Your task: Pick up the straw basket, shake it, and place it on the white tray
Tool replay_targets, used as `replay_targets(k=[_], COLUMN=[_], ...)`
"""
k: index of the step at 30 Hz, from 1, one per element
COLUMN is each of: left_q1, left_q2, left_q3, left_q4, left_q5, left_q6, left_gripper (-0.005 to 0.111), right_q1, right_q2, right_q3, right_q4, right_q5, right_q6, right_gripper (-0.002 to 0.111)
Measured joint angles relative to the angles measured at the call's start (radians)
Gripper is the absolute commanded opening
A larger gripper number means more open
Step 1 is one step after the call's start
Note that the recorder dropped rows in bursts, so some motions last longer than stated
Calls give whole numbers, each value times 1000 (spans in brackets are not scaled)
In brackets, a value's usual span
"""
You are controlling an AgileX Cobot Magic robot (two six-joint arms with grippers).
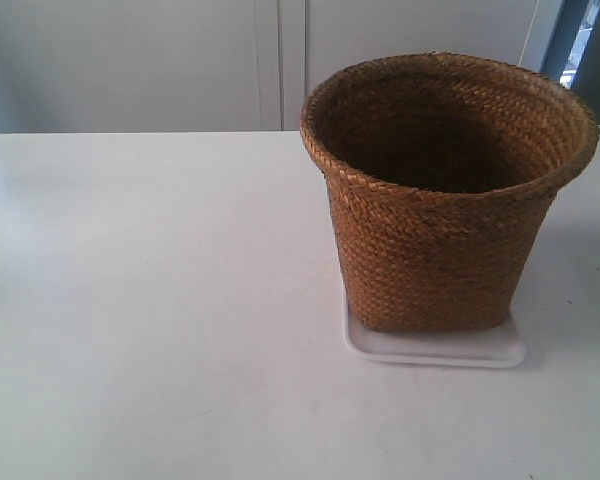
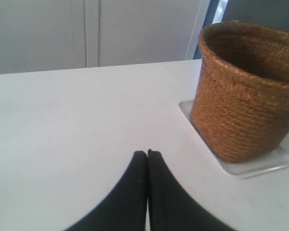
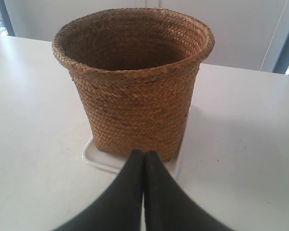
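- Brown woven straw basket (image 1: 435, 250) stands upright, mouth up, on flat white plastic tray (image 1: 440, 353).
- Plain white bench (image 1: 150, 300).
- Pinched closed, empty: left hand (image 2: 147, 153), right hand (image 3: 144, 152).

A plain indoor test room, of the lab or office kind, is suggested. A smooth white tabletop (image 1: 130, 300) is seen to fill most of the exterior view. Behind it, flat pale wall panels (image 1: 130, 60) are shown, parted by a vertical seam (image 1: 281, 60) like cupboard doors. A daylit window (image 1: 584, 42) with a dark grey-blue frame is glimpsed at the far corner, and again in the right wrist view
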Motion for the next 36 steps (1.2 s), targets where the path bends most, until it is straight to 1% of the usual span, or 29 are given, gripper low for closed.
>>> replay_targets(k=[5,9,13,16,27,29,36], left_q1=[0,0,0,0,0,0,0], left_q2=[-68,-125,-153,-169,-252,-260,-287], left_q3=[162,271,315,351,541,555,555], left_q4=[98,133,142,142,144,146,165], left_q5=[-201,-229,-240,-273,-476,-495,-497], left_q6=[34,35,29,35,30,17,-22], left_gripper=[0,0,0,0,0,0,0], right_q1=[0,0,0,0,0,0,0], right_q2=[0,0,0,0,0,0,0], right_q3=[0,0,0,0,0,0,0], right_q4=[0,2,2,2,2,2,2], right_q5=[0,0,0,0,0,0,0], right_q6=[0,0,0,0,0,0,0], right_gripper=[0,0,0,0,0,0,0])
